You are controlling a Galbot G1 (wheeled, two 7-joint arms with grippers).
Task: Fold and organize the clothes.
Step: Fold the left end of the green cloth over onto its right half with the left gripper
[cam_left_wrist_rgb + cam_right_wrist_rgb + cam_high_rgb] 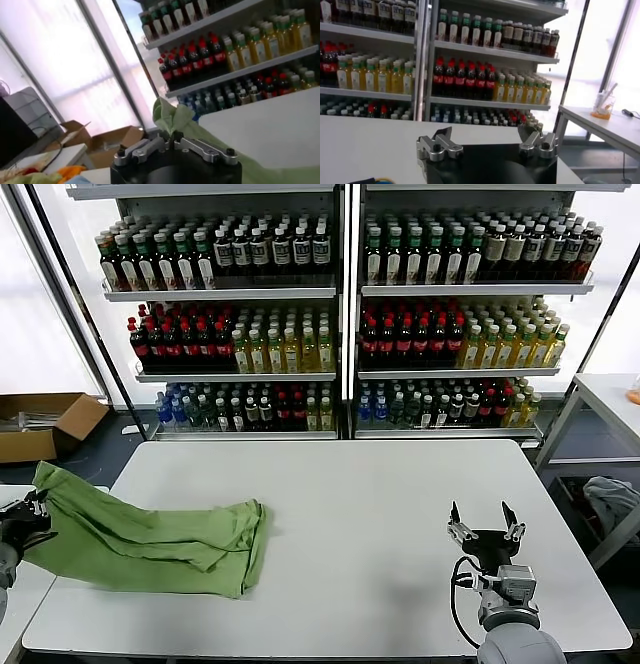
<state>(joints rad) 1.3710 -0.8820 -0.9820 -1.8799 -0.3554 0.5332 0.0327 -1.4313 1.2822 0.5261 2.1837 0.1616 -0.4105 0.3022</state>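
A light green shirt [150,534] lies bunched across the left part of the white table [380,514], its left end lifted past the table's left edge. My left gripper [38,506] is shut on that raised end, off the left side of the table. In the left wrist view the green shirt [175,117] rises out of the pinched gripper [171,141]. My right gripper [486,518] hovers open over the table's front right, with nothing between its fingers; the right wrist view shows the same gripper [485,136] with its jaws wide apart.
Shelves of bottles [340,314] stand behind the table. An open cardboard box [40,424] sits on the floor at the back left. A second white table [610,399] stands at the right, with cloth [612,499] in a bin under it.
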